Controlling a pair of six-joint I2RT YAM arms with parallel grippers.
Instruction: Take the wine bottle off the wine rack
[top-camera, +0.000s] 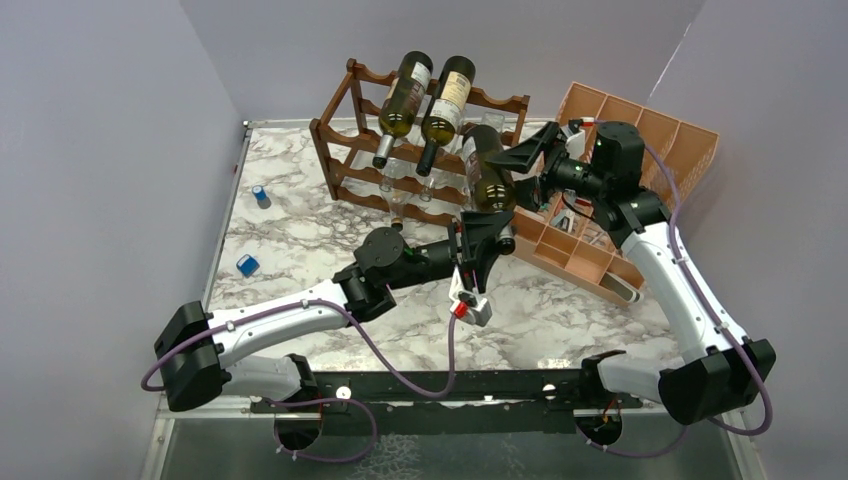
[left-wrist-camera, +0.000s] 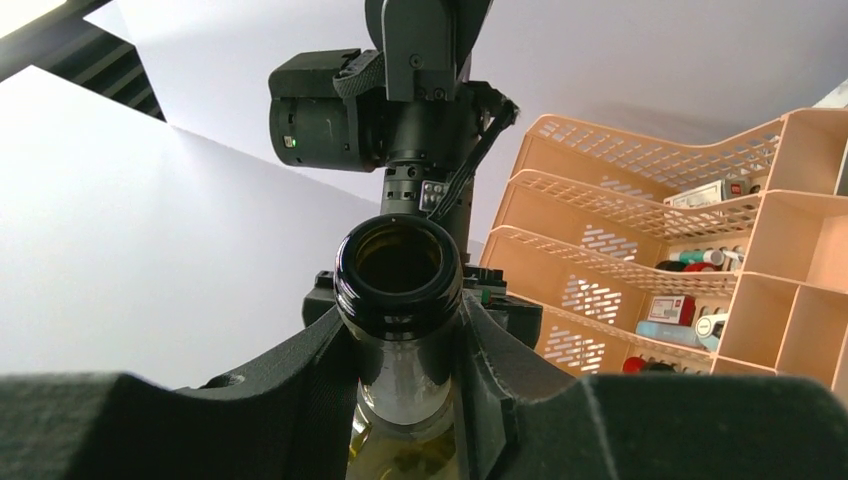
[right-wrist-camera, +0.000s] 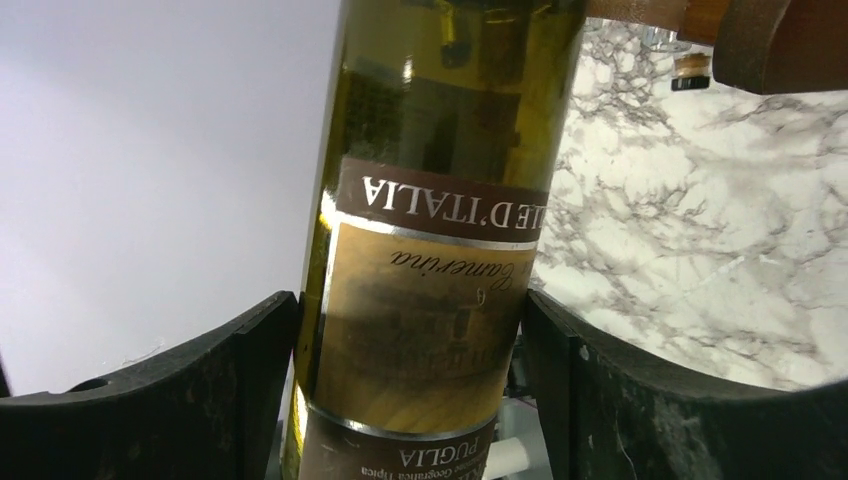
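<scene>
1. The bottle (top-camera: 487, 172) is up off the tabletop (top-camera: 300, 230), slanted at the right end of the rack (top-camera: 325, 160) and between it and the orange organiser (top-camera: 650, 140). Its mouth points near and its base far.
2. The left hand (top-camera: 495, 232) is closed on the bottle's neck just under the lip. In the left wrist view a finger (left-wrist-camera: 310, 380) presses in on each side of the neck, and the open mouth faces the camera.
3. The right hand (top-camera: 522, 160) is opening around the bottle's body from the right. Its wrist view shows the fingers (right-wrist-camera: 240, 390) at both sides of the brown label.
4. So both hands are at one bottle: left holding the neck, right letting go of the body.
5. From above the bottle overlaps the rack's right end post; I cannot tell whether they touch.
6. On the rack's top tier lie the left rack bottle (top-camera: 405, 95) and the right rack bottle (top-camera: 447, 98), side by side with their necks sloping near.
7. On the left of the tabletop, well apart from the rack, sit a far blue item (top-camera: 260, 195) and a near blue item (top-camera: 247, 264) — too small to identify.
</scene>
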